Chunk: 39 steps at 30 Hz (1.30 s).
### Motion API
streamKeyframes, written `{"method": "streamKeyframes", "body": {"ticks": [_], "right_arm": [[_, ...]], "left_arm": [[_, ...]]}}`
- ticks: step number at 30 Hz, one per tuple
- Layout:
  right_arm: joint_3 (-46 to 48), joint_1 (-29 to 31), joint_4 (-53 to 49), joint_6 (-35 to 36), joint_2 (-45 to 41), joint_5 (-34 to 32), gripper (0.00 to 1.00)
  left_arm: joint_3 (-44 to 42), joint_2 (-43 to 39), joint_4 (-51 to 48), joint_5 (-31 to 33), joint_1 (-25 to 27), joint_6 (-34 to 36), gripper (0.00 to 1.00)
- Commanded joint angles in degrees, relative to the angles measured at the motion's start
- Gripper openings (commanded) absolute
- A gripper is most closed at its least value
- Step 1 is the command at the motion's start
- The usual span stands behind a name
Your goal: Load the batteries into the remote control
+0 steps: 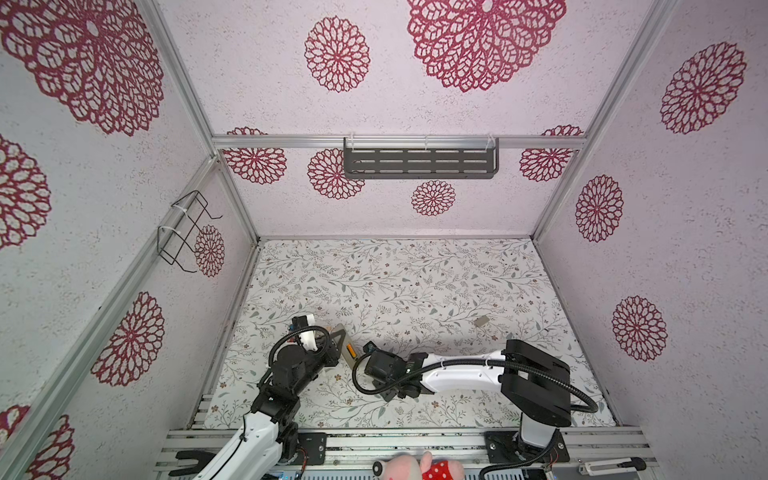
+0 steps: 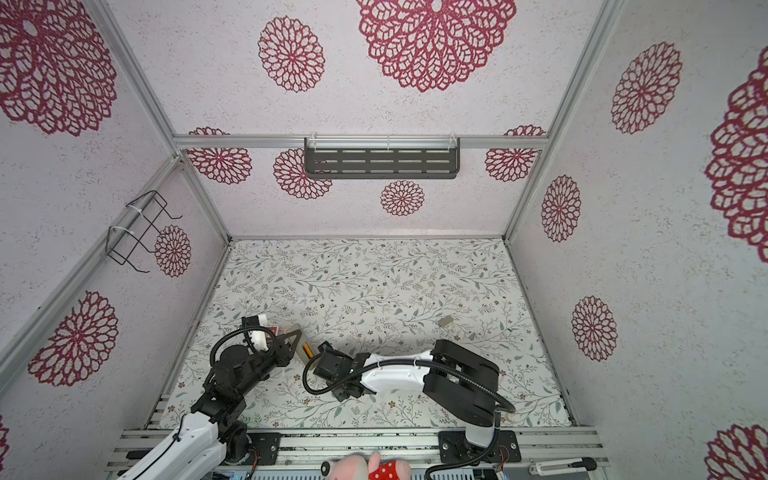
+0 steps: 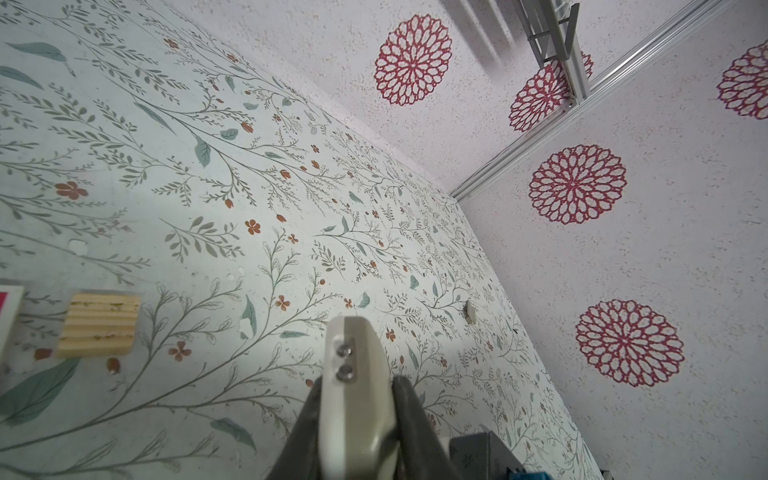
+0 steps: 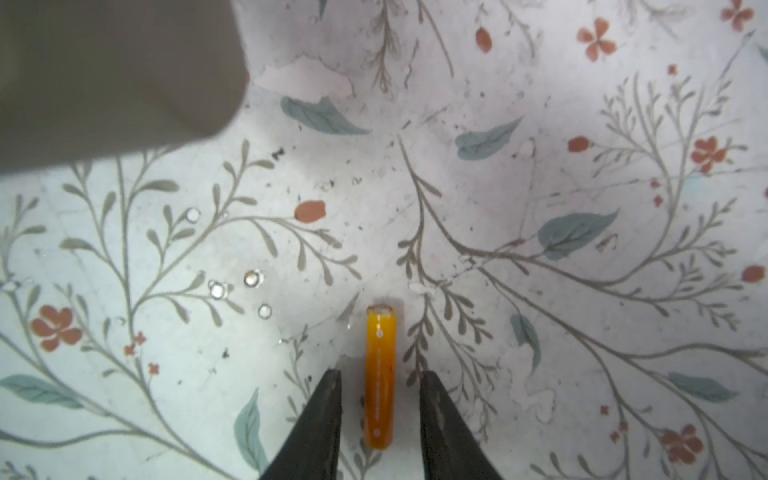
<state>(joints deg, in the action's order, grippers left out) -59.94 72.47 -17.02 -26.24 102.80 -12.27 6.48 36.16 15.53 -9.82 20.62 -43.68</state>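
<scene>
My left gripper (image 3: 357,382) is shut on the remote control (image 3: 353,411), a beige-grey body with two metal contacts (image 3: 345,361) at its free end. In both top views it holds the remote (image 1: 345,343) (image 2: 300,343) tilted above the table at the left. In the right wrist view one orange battery (image 4: 380,340) lies flat on the floral table. My right gripper (image 4: 380,374) stands open round it, with a gap on each side. In a top view an orange strip (image 1: 352,351) shows at the remote's near edge, just ahead of my right gripper (image 1: 366,347).
A ridged tan wooden block (image 3: 99,324) and the corner of a red printed box (image 3: 8,307) lie left of the remote. A small grey flat piece (image 1: 482,321) sits on the table to the right. A plush toy (image 1: 415,467) lies on the front rail.
</scene>
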Motion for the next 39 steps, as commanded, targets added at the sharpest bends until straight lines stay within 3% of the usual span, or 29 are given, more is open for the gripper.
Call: {"method": "streamKeyframes", "body": {"ticks": [1, 39], "right_arm": [[2.7, 0.1, -4.3, -1.0, -0.4, 3.0, 0.33], [5.3, 0.1, -0.9, -0.5, 0.8, 4.6, 0.16]], "left_arm": [[1.6, 0.4, 1.2, -0.5, -0.5, 1.3, 0.00], [1.3, 3.8, 4.2, -1.0, -0.5, 0.8, 0.00]]}}
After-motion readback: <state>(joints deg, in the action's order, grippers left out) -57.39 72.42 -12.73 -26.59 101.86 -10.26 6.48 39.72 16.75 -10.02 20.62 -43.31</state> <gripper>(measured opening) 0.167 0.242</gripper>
